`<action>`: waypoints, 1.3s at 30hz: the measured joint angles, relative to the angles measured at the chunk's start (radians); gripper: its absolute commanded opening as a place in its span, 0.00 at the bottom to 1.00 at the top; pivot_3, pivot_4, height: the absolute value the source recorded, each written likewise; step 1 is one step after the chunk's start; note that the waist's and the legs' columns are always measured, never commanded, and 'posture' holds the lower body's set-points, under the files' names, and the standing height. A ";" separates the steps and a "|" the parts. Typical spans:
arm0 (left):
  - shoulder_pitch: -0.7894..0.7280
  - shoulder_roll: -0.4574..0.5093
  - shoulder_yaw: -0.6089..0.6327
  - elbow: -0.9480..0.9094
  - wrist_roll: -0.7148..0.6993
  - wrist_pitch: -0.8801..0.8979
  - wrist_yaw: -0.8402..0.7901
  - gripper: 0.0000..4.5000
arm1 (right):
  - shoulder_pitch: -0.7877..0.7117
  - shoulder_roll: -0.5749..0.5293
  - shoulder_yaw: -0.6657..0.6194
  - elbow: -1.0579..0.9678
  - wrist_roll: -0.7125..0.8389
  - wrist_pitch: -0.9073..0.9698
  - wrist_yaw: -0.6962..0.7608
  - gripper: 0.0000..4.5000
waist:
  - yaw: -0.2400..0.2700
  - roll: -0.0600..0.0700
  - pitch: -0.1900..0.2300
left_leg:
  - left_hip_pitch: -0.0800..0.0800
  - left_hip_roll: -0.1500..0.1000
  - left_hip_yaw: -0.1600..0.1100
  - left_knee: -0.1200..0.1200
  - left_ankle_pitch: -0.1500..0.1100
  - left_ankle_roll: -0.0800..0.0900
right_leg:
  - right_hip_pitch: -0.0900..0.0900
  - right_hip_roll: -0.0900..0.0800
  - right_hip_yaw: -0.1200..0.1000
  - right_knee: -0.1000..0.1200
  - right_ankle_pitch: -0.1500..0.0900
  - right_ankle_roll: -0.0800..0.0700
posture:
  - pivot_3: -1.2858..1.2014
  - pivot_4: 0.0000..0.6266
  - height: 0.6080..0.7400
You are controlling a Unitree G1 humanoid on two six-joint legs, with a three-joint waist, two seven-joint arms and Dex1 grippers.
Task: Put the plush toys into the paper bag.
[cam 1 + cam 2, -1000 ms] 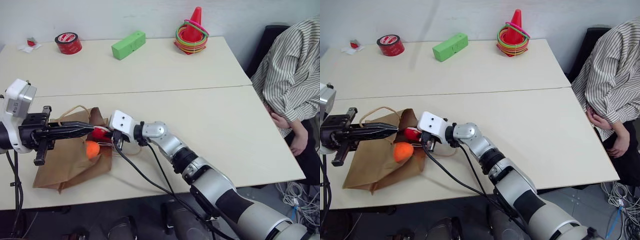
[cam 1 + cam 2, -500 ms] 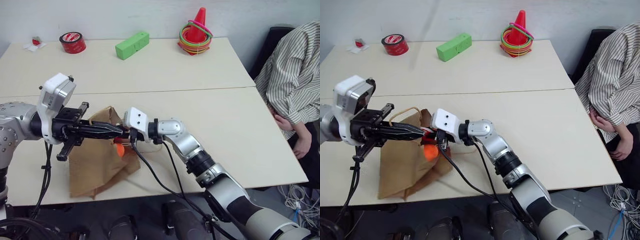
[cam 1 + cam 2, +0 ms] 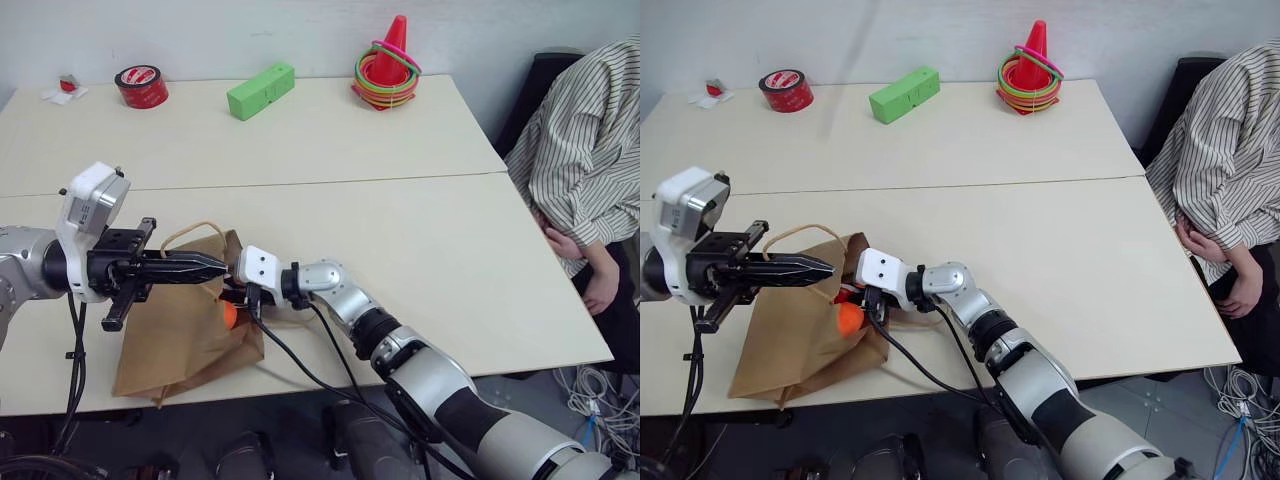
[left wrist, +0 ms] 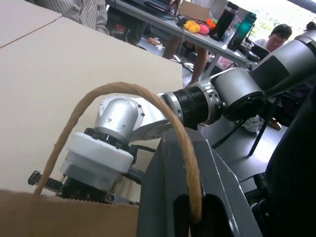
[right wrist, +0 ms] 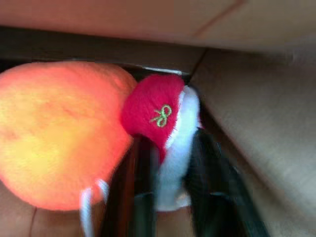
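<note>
The orange plush toy (image 5: 59,133) and the red-and-white plush toy (image 5: 163,128) are lying pressed together inside the mouth of the brown paper bag (image 3: 790,335), which is resting near the front edge of the surface (image 3: 1060,260). From the head views a patch of orange (image 3: 849,317) and a bit of red are showing at the bag's opening; the right wrist view is showing both toys touching, with brown paper walls around them.

The right gripper (image 5: 170,197) is reaching into the bag mouth, its two fingers (image 5: 140,187) standing parted on either side of the red-and-white toy; whether they are still pinching it cannot be told.

The left gripper (image 3: 820,267) is closed on the bag's twisted-cord handle (image 4: 123,94), holding that edge raised; the left wrist view is showing the cord looping over the closed fingers.

Well apart, along the far edge, are sitting a red tape roll (image 3: 785,90), a green block (image 3: 905,93) and an orange cone with coloured rings (image 3: 1031,68). A person in a striped shirt (image 3: 1230,170) is sitting beside the surface.
</note>
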 measured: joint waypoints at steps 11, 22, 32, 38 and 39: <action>0.071 0.016 0.077 -0.022 -0.006 0.005 0.010 0.00 | 0.001 -0.174 -0.049 -0.283 0.105 0.330 0.295 0.99 | 0.014 0.000 0.000 | 0.000 0.000 0.000 0.000 0.000 0.000 | 0.000 -0.001 0.000 0.000 0.000 0.000 | 0.52 0.24 1.00; 0.080 0.022 0.087 -0.027 -0.006 0.001 0.010 0.00 | 0.014 -0.363 -0.045 -0.421 0.107 0.757 0.309 0.99 | 0.014 0.000 0.000 | 0.000 0.000 0.000 0.000 0.000 0.000 | 0.000 0.000 0.000 -0.001 0.000 0.000 | 0.52 0.24 1.00; 0.098 0.034 0.113 -0.052 -0.006 0.001 0.016 0.00 | -0.041 -0.328 0.027 -0.452 0.110 1.019 0.367 0.91 | 0.006 0.000 0.000 | 0.000 0.000 0.000 -0.001 0.000 0.000 | 0.000 0.000 0.000 -0.002 0.000 0.000 | 0.52 0.24 1.00; 0.117 0.033 0.117 -0.058 -0.006 0.001 0.029 0.00 | -0.021 -0.326 0.085 -0.504 0.133 1.127 0.418 0.49 | 0.005 0.000 0.000 | 0.000 0.000 0.000 -0.001 0.000 0.000 | 0.000 0.000 0.000 -0.002 0.000 0.000 | 0.52 0.24 1.00; 0.117 0.031 0.117 -0.058 -0.006 0.000 0.033 0.00 | -0.008 -0.324 0.077 -0.507 0.150 1.153 0.417 0.40 | 0.007 0.000 0.000 | 0.000 0.000 0.000 -0.001 0.000 0.000 | 0.000 0.000 0.000 -0.002 0.000 0.000 | 0.52 0.24 1.00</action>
